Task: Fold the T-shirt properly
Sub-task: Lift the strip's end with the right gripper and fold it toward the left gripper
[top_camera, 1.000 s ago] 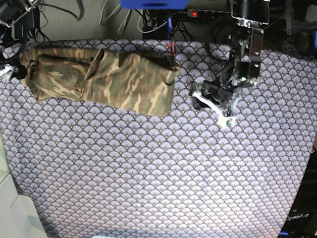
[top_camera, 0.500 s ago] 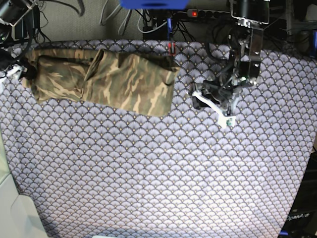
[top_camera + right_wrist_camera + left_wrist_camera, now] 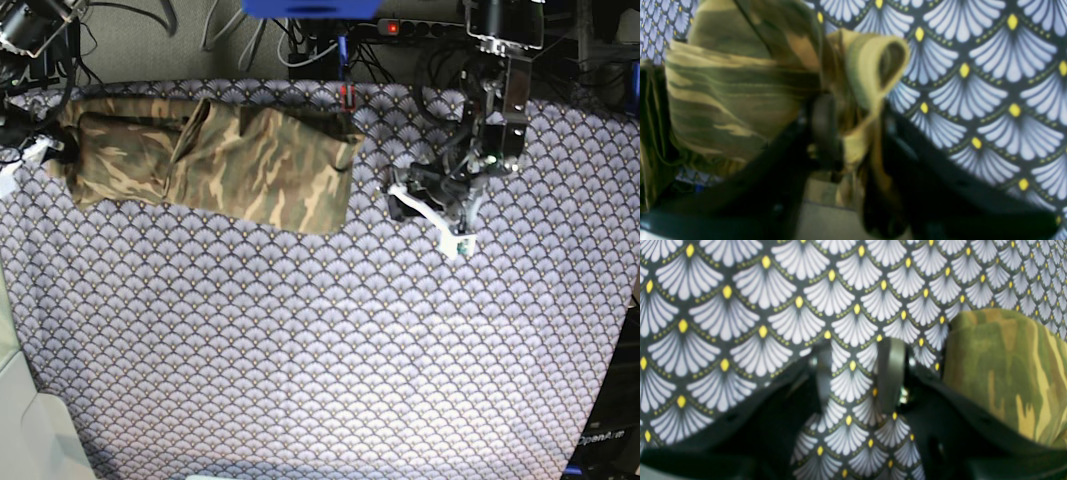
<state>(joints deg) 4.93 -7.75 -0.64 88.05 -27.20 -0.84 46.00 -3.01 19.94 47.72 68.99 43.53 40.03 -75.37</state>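
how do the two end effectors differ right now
The right end effector has a bunched edge of the T-shirt between its fingers at the shirt's far end; the left end effector has only tablecloth between its fingers. The right sits at the table's edge; the left hangs over open cloth, beside the shirt but apart from it. Both have dark fingers.

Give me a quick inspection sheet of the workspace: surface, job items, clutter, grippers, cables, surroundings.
Surface: tablecloth with fan-scale print.
Job's things: T-shirt, folded into a long strip along the far edge.
Clutter: nothing seen.
Grippers: right gripper pinches the shirt's end; left gripper open, nothing between the fingers, hanging beside the shirt.
Cables: cables and a power strip behind the table.
Surroundings: grey floor.
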